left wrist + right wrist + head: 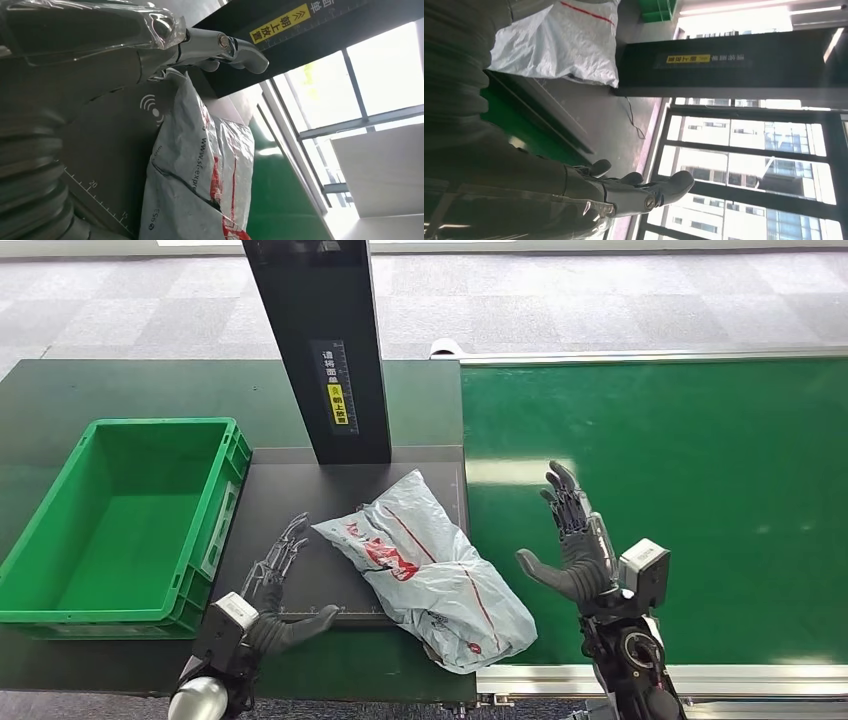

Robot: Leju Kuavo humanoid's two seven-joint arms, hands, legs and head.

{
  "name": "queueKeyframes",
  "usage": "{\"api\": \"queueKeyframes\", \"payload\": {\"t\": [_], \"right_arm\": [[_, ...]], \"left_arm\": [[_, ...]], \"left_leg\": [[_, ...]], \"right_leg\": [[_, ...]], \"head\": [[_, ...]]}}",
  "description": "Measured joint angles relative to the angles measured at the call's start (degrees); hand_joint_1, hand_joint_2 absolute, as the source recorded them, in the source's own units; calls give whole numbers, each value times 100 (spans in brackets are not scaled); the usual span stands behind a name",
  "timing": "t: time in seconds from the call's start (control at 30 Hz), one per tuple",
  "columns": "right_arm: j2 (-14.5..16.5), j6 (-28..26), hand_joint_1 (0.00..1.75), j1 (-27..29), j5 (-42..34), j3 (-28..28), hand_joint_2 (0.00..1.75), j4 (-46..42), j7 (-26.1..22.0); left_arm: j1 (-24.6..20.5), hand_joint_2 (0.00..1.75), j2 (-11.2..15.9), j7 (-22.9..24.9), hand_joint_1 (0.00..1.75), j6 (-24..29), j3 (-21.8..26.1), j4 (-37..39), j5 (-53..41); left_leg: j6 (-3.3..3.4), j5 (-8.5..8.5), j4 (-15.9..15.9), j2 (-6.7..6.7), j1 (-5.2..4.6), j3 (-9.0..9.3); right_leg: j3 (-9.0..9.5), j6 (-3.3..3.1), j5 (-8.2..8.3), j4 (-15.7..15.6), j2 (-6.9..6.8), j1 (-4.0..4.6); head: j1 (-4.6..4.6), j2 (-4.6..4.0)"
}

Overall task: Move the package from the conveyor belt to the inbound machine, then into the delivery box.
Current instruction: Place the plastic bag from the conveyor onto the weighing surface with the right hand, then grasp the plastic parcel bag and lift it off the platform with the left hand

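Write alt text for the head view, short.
A grey plastic mail package lies on the dark scanner platform of the inbound machine, its lower end overhanging toward the green conveyor belt. The open left hand and right hand flank it without touching; an empty green crate sits at left.

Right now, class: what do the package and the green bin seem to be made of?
The package: apparently thin plastic film, a grey-white glossy mailer bag; it is crumpled, creased and catches the light. The green bin: seemingly rigid moulded plastic with a slight sheen, given its ribbed walls and uniform colour. The look alone cannot confirm either.
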Motion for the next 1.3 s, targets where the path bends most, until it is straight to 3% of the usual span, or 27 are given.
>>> {"api": "queueKeyframes", "payload": {"t": [0.23, 0.6, 0.8, 1.07, 1.1, 1.2, 1.23, 1.3], "right_arm": [[-23, -267, 0, 81, 146, -281, 175, -204, 130], [121, -418, 0, 54, 438, -298, 175, -208, 233], [210, -484, 0, 11, 480, -299, 175, -208, 383], [232, -499, 0, 10, 478, -303, 175, -208, 409], [232, -500, 0, 10, 478, -304, 175, -208, 409], [233, -519, 0, 12, 470, -309, 175, -209, 419], [233, -538, 0, 17, 457, -318, 175, -215, 433], [233, -578, 0, 44, 419, -356, 175, -250, 474]], "left_arm": [[-172, 175, -76, 541, 0, 360, -412, -8, -984], [-1015, 175, -276, 1279, 0, 456, -1260, 770, -2122], [-1526, 175, -413, 1340, 0, 406, -1661, 1567, -2384], [-1716, 175, -427, 1340, 0, 425, -1823, 1957, -2412], [-1722, 175, -428, 1340, 34, 427, -1833, 1978, -2412], [-1747, 175, -428, 1349, 164, 477, -1851, 2036, -2456], [-1761, 175, -429, 1361, 173, 561, -1861, 2060, -2524], [-1786, 175, -431, 1387, 175, 834, -1884, 2107, -2710]], "left_leg": [[0, 0, 0, -1, 0, -1], [0, 1, 1, -3, 0, -1], [1, 1, 2, -1, -1, 0], [1, 1, 1, -1, 0, 0], [1, 1, 1, -1, 0, 0], [1, 1, 1, -1, 0, 0], [1, 1, 1, -1, 0, 0], [1, 1, 2, -1, -1, 0]], "right_leg": [[1, 0, 0, 0, 0, 0], [2, 1, 2, 0, -2, 0], [3, 1, 2, 0, 0, -1], [1, 1, 2, 0, 0, 0], [1, 1, 2, 0, 0, 0], [1, 1, 2, 0, 0, 0], [1, 1, 2, 0, 0, 0], [2, 1, 2, 0, 0, -1]], "head": [[0, 0], [-2, 0], [-1, 0], [-2, 0], [-2, 0], [-2, 0], [-1, 0], [-1, 0]]}}
